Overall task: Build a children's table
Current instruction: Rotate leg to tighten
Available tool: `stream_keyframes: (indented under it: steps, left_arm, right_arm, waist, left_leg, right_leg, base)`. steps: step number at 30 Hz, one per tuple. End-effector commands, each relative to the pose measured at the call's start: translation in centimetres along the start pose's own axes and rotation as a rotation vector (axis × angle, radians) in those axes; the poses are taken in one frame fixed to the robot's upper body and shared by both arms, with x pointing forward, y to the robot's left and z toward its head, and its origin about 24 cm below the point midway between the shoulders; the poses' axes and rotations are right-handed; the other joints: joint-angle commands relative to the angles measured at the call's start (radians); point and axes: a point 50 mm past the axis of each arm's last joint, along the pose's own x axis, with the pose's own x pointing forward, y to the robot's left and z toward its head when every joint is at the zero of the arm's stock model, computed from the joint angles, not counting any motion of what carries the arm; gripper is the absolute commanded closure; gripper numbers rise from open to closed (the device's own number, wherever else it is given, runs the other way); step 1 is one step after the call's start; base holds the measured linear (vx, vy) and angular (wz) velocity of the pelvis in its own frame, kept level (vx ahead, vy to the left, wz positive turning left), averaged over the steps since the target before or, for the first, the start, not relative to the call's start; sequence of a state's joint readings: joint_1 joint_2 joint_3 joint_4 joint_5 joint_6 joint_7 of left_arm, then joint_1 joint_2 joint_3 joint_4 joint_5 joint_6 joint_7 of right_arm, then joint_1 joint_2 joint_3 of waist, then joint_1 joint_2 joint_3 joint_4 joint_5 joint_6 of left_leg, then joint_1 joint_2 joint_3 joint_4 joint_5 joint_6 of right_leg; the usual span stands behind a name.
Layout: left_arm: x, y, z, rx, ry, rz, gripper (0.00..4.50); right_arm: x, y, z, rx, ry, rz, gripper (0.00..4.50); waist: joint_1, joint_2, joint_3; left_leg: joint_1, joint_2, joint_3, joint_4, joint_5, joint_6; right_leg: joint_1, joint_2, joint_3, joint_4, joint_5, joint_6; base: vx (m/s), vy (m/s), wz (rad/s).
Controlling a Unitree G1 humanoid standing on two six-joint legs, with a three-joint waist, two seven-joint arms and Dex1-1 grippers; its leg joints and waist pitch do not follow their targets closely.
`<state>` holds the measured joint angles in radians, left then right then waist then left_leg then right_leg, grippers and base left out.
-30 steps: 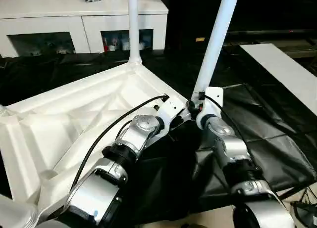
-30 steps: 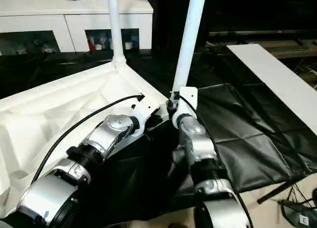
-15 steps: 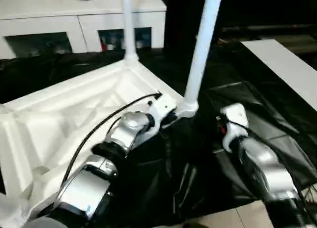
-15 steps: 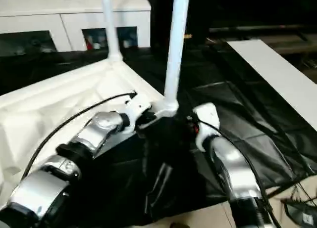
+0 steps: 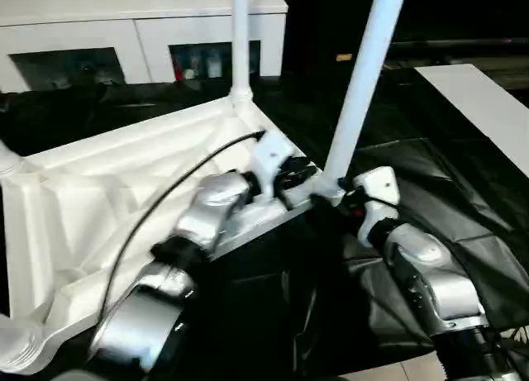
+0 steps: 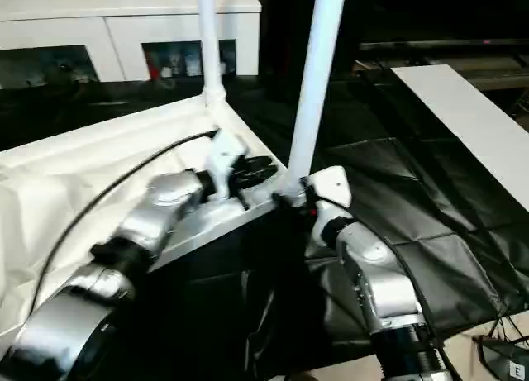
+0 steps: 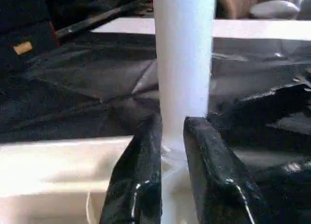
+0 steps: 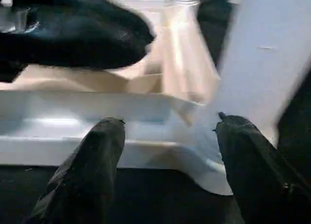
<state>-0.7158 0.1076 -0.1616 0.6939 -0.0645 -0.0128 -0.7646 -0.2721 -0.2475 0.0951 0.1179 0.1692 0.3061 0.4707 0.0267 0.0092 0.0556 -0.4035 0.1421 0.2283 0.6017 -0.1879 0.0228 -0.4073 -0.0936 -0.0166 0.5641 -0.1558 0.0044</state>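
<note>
The children's table lies upside down: its white ribbed tabletop [image 5: 107, 199] faces up. One white leg [image 5: 240, 34] stands in the far corner socket, and another leg [image 5: 364, 83] rises from the near right corner. My left gripper [image 5: 296, 177] rests over the rim just left of that near leg's base, and in the left wrist view its fingers [image 7: 141, 180] stand a narrow gap apart, short of the leg [image 7: 183, 59]. My right gripper [image 8: 167, 136] is open wide, its fingers either side of the corner and the leg's base, touching neither.
A white cabinet [image 5: 124, 34] with glass-fronted compartments stands at the back. A black sheet [image 5: 471, 224] covers a work table under and around the tabletop. A long white board [image 5: 488, 108] lies at the right.
My right gripper moved away from the near leg's base, swung out to the right, and has come back beside it, open. My left gripper's fingers have parted slightly. The camera has shifted.
</note>
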Motion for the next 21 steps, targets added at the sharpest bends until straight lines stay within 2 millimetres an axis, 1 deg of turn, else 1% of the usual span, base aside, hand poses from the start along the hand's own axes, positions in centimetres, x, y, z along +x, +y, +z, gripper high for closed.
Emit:
stream_keyframes:
  steps: [1,2,3,4,5,6,7,8,9,10,11,12,13,14,15,16,17,19,20,21]
  left_arm:
    - [-1.6,0.2,0.2,-0.029,0.019,-0.040,3.18]
    - [-2.8,0.2,0.2,-0.038,0.037,-0.065,3.10]
    - [-2.8,0.2,0.2,-0.038,0.037,-0.065,2.94]
    - [-4.0,0.0,0.0,-0.051,0.063,-0.095,2.80]
    - [-5.2,-0.2,-0.1,-0.057,0.090,-0.127,2.80]
    - [-5.3,-0.2,-0.1,-0.058,0.093,-0.132,2.70]
    - [-6.4,-0.6,-0.2,-0.061,0.119,-0.172,2.70]
    - [-7.7,-1.1,-0.3,-0.076,0.160,-0.216,2.57]
    - [-9.5,-2.1,-0.4,-0.090,0.218,-0.281,2.57]
    - [-10.0,-2.4,-0.4,-0.096,0.241,-0.302,2.38]
    - [-10.8,-2.9,-0.6,-0.100,0.281,-0.332,2.38]
    - [-11.2,-3.2,-0.7,-0.109,0.310,-0.344,2.33]
    - [-11.5,-3.5,-0.6,-0.118,0.330,-0.348,2.24]
    - [-11.5,-3.5,-0.6,-0.118,0.330,-0.348,2.14]
    - [-11.8,-3.8,-0.9,-0.115,0.382,-0.340,1.95]
    - [-11.8,-3.8,-1.0,-0.109,0.400,-0.335,1.95]
    - [-11.8,-3.8,-1.3,-0.095,0.434,-0.322,1.92]
    - [-11.6,-3.3,-2.0,-0.065,0.513,-0.242,1.82]
    - [-11.6,-3.3,-2.0,-0.065,0.513,-0.242,1.70]
    - [-11.4,-2.6,-2.3,-0.041,0.549,-0.167,1.59]
  right_arm:
    - [0.1,0.6,0.4,-0.002,-0.006,0.055,1.29]
    - [0.2,0.6,0.4,-0.004,-0.005,0.062,1.29]
    - [0.2,0.6,0.4,-0.004,-0.005,0.062,1.29]
    - [0.2,0.7,0.4,-0.003,-0.006,0.068,1.29]
    - [0.3,0.7,0.5,-0.004,-0.006,0.074,1.29]
    - [0.3,0.7,0.5,-0.004,-0.006,0.074,1.29]
    - [0.3,0.7,0.5,-0.007,-0.007,0.080,1.29]
    - [0.4,0.8,0.5,-0.007,-0.009,0.095,1.29]
    - [0.4,1.0,0.6,-0.012,-0.011,0.115,1.29]
    - [0.5,1.0,0.6,-0.010,-0.012,0.120,1.29]
    - [0.6,1.1,0.6,-0.008,-0.013,0.128,1.29]
    - [0.6,1.1,0.6,-0.009,-0.012,0.136,1.29]
    - [0.7,1.2,0.6,-0.010,-0.011,0.141,1.29]
    - [0.7,1.2,0.6,-0.010,-0.011,0.141,1.29]
    - [0.8,1.2,0.6,-0.013,-0.010,0.143,1.29]
    - [0.9,1.3,0.6,-0.012,-0.010,0.143,1.29]
    - [1.0,1.3,0.6,-0.011,-0.011,0.144,1.29]
    - [1.0,1.3,0.7,-0.015,-0.012,0.143,1.29]
    - [1.0,1.3,0.7,-0.015,-0.012,0.143,1.29]
    - [1.0,1.4,0.7,-0.014,-0.012,0.148,1.29]
  waist:
    - [0.006,-0.016,-0.072]
    - [0.008,-0.015,-0.070]
    - [0.008,-0.013,-0.071]
    - [0.008,-0.010,-0.066]
    - [0.006,-0.011,-0.062]
    - [0.007,-0.006,-0.060]
    - [0.010,-0.008,-0.061]
    - [0.010,-0.005,-0.058]
    - [0.006,-0.013,-0.054]
    - [0.009,-0.011,-0.059]
    - [0.003,-0.007,-0.053]
    - [0.004,-0.011,-0.054]
    - [0.006,-0.012,-0.054]
    - [0.010,-0.010,-0.053]
    - [0.012,-0.011,-0.053]
    - [0.013,-0.012,-0.053]
    - [0.011,-0.013,-0.052]
    - [0.006,-0.015,-0.053]
    - [0.005,-0.014,-0.054]
    - [0.003,-0.012,-0.055]
  left_leg:
    - [0.032,0.091,-0.049,-0.075,-0.127,0.114]
    - [0.041,0.092,-0.046,-0.078,-0.163,0.094]
    - [0.041,0.095,-0.048,-0.079,-0.170,0.082]
    - [0.044,0.092,-0.046,-0.083,-0.199,0.061]
    - [0.046,0.094,-0.047,-0.089,-0.237,0.034]
    - [0.050,0.094,-0.048,-0.094,-0.278,0.005]
    - [0.058,0.092,-0.047,-0.093,-0.302,-0.014]
    - [0.059,0.094,-0.050,-0.099,-0.334,-0.040]
    - [0.053,0.092,-0.051,-0.104,-0.361,-0.057]
    - [0.056,0.095,-0.056,-0.103,-0.365,-0.069]
    - [0.052,0.090,-0.054,-0.108,-0.373,-0.074]
    - [0.058,0.088,-0.051,-0.107,-0.384,-0.085]
    - [0.062,0.087,-0.049,-0.104,-0.388,-0.086]
    - [0.062,0.086,-0.049,-0.104,-0.390,-0.091]
    - [0.061,0.086,-0.050,-0.104,-0.394,-0.096]
    - [0.059,0.086,-0.052,-0.105,-0.392,-0.098]
    - [0.053,0.085,-0.055,-0.107,-0.392,-0.099]
    - [0.052,0.083,-0.056,-0.106,-0.398,-0.101]
    - [0.052,0.083,-0.057,-0.105,-0.397,-0.104]
    - [0.052,0.083,-0.057,-0.104,-0.400,-0.105]
  right_leg:
    - [0.041,-0.066,0.021,-0.031,-0.088,-0.273]
    - [0.032,-0.061,0.021,-0.036,-0.139,-0.266]
    - [0.035,-0.064,0.022,-0.034,-0.150,-0.263]
    - [0.026,-0.055,0.022,-0.039,-0.197,-0.249]
    - [0.024,-0.054,0.024,-0.041,-0.239,-0.237]
    - [0.018,-0.051,0.024,-0.045,-0.284,-0.219]
    - [0.012,-0.048,0.023,-0.044,-0.302,-0.209]
    - [0.011,-0.050,0.026,-0.044,-0.325,-0.198]
    - [0.010,-0.046,0.025,-0.045,-0.352,-0.180]
    - [0.014,-0.053,0.027,-0.038,-0.344,-0.178]
    - [0.007,-0.044,0.028,-0.040,-0.358,-0.165]
    - [0.003,-0.042,0.029,-0.043,-0.362,-0.158]
    - [0.000,-0.044,0.031,-0.045,-0.362,-0.158]
    - [0.000,-0.047,0.034,-0.047,-0.367,-0.157]
    - [0.000,-0.047,0.034,-0.048,-0.375,-0.152]
    - [0.003,-0.048,0.034,-0.047,-0.376,-0.150]
    - [0.007,-0.049,0.033,-0.047,-0.387,-0.141]
    - [0.006,-0.048,0.033,-0.049,-0.407,-0.125]
    - [0.006,-0.049,0.033,-0.049,-0.411,-0.121]
    - [0.006,-0.048,0.033,-0.050,-0.415,-0.119]
  base:
    - [0.000,0.000,0.00]
    - [0.000,0.000,0.00]
    - [0.000,0.000,0.00]
    - [0.000,0.000,0.00]
    - [0.000,0.000,0.00]
    - [0.000,0.000,0.00]
    - [0.000,0.000,0.00]
    - [0.000,0.000,0.00]
    - [0.000,0.000,0.00]
    - [0.000,0.000,0.00]
    - [0.000,0.000,0.00]
    - [0.000,0.000,0.00]
    - [0.000,0.000,0.00]
    - [0.000,0.000,0.00]
    - [0.000,0.000,0.00]
    - [0.000,0.000,0.00]
    - [0.000,0.000,0.00]
    - [0.000,0.000,0.00]
    - [0.000,0.000,0.00]
    - [0.000,0.000,0.00]
